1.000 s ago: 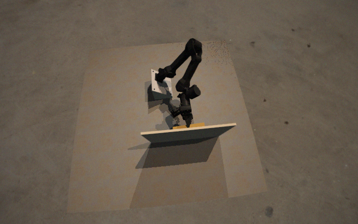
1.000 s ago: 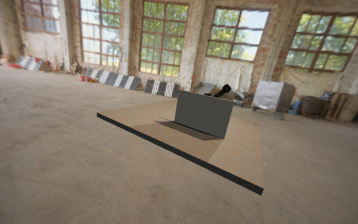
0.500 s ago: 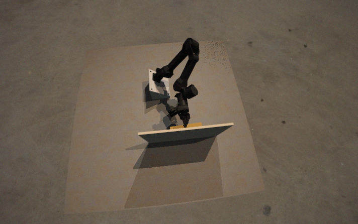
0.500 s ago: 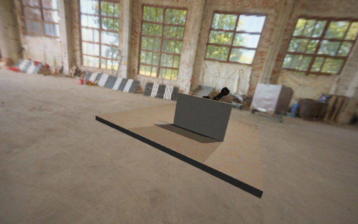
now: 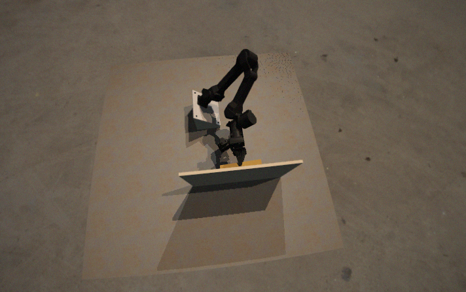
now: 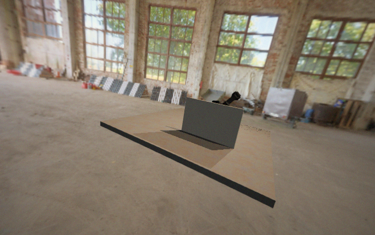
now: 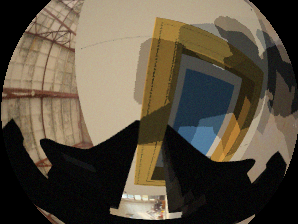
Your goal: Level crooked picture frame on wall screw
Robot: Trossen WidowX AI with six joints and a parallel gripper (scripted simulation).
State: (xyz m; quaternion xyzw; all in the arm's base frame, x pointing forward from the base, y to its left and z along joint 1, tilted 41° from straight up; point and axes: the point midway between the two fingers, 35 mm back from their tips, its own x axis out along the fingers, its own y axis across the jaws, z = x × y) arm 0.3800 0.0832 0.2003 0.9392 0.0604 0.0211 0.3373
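The picture frame (image 5: pixel 252 163) (image 7: pixel 210 42), gold with a grey inner border and a blue picture, is against the side of the upright wall panel (image 5: pixel 240 177) (image 6: pixel 211 121) (image 7: pixel 107 65) that faces the arm's base. In the top view only a gold strip of it shows above the panel's top edge. My gripper (image 5: pixel 239 164) (image 7: pixel 150 125) is shut on the picture frame, with its fingers on either side of one long gold rail, near the middle of the panel's width. The rail runs slantwise in the wrist view; whether the frame is level is hard to tell. The screw and the notched strip are hidden.
The arm's white base plate (image 5: pixel 201 114) stands behind the gripper, on the picture side of the panel. The panel stands on a wide tan board (image 5: pixel 137 213) (image 6: pixel 248 166). In the exterior view the panel hides the frame and most of the arm (image 6: pixel 235 96).
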